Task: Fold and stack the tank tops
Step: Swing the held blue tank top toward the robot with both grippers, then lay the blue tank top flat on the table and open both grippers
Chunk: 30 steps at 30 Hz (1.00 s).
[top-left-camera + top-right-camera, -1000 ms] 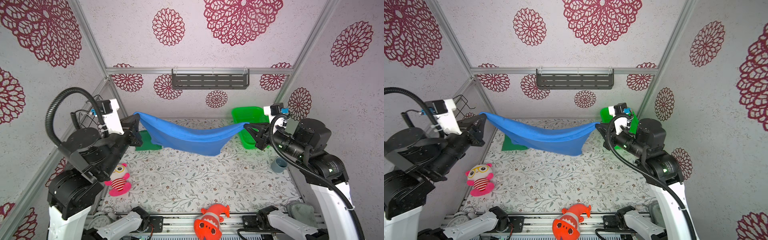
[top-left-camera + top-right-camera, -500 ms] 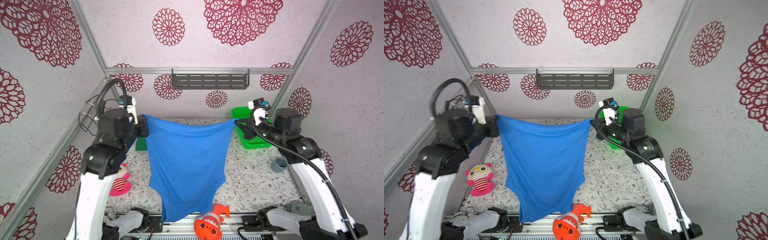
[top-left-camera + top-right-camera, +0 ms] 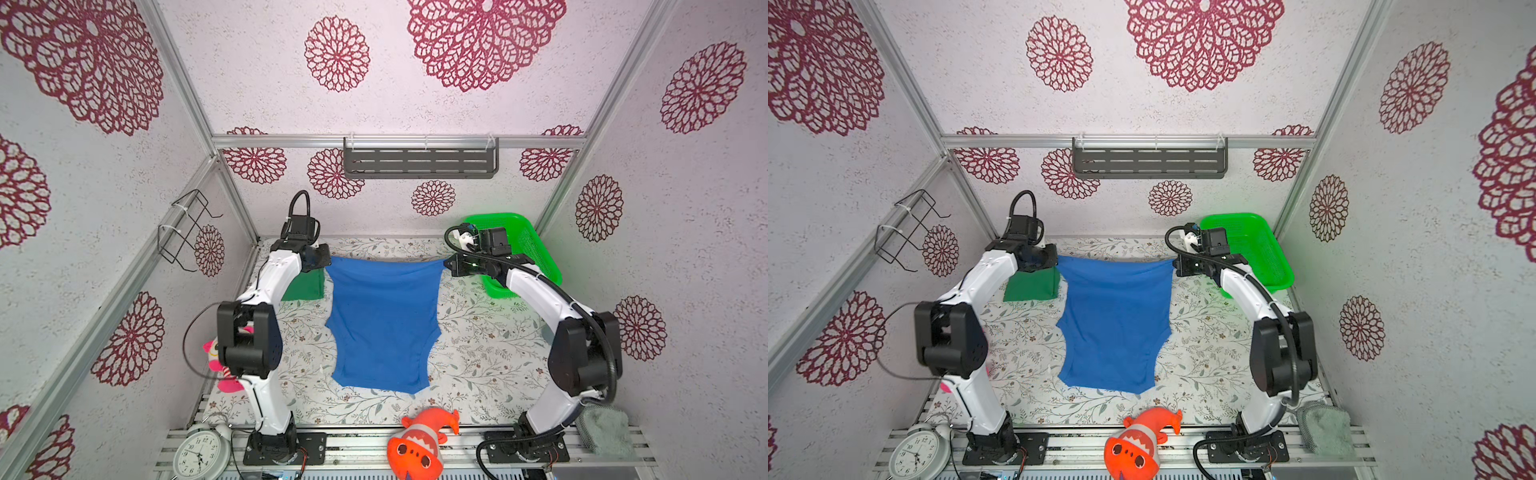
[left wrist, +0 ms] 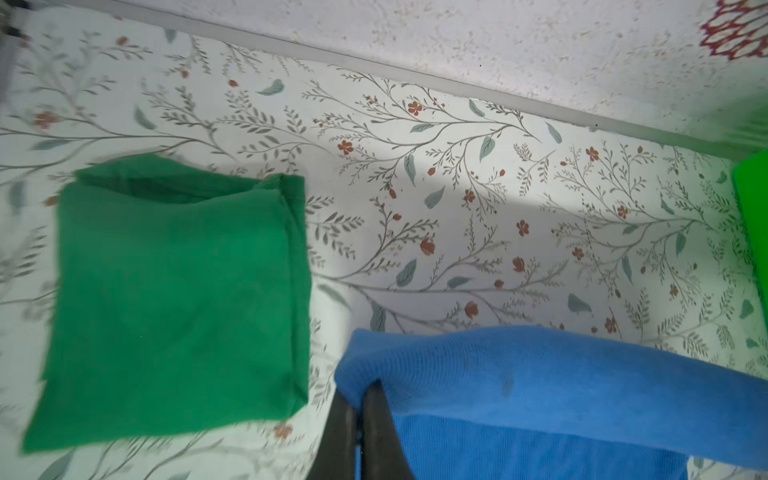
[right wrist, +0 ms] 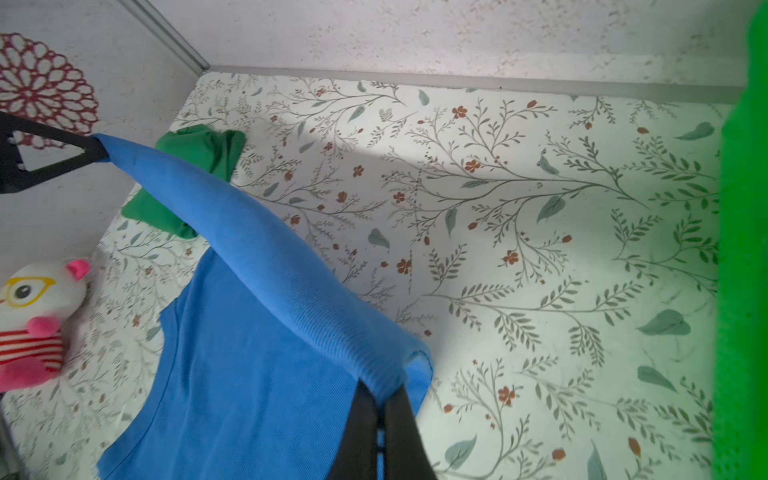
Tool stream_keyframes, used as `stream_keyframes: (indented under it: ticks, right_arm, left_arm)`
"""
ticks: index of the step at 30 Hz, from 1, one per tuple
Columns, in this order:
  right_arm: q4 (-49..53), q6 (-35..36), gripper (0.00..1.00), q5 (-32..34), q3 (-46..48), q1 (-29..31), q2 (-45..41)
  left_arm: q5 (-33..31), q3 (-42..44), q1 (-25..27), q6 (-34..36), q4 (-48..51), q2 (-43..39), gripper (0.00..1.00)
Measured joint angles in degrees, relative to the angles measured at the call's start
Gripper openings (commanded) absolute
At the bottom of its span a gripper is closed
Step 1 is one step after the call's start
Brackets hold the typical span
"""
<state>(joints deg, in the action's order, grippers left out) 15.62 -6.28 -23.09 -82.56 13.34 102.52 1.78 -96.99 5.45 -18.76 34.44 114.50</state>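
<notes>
Far corners of blue tank top (image 3: 382, 324) clamped in left end effector (image 3: 327, 262) and right end effector (image 3: 450, 266); green tank top (image 3: 305, 286) folded far left.

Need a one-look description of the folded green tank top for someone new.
Start at the floral table and go to its far left corner. There lies the green tank top, folded into a flat square just left of the spread blue tank top. It is dark cloth, unlike the bright green mesh basket at the far right.
</notes>
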Motion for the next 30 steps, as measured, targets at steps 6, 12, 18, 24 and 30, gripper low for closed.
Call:
stream_keyframes:
  ticks: [6,12,18,24,30]
  right_arm:
    - [-6.84,-1.64,0.0,-0.68,-10.27,-1.44,16.22]
    - [-11.28,-5.4,0.57,2.38,-24.57,-2.4,31.06]
    - [-13.97,-5.95,0.71,6.23,-20.39,-2.47,27.28]
    - [-15.78,-5.92,0.6,6.88,-2.97,-0.98,11.82]
    - [-16.33,-5.92,0.44,7.13,7.65,5.38,5.97]
  left_arm:
    - [-0.13,-14.53,0.09,-1.55,-3.32,18.12,0.02]
    - [-1.01,-37.55,0.13,-0.7,-3.69,32.76,0.71]
    - [-4.42,-28.44,0.46,0.04,-6.73,23.54,0.73]
    - [-6.05,-4.68,1.36,-4.48,-10.4,1.62,0.56]
    - [-5.25,5.57,3.19,-8.76,-13.33,-2.19,0.51]
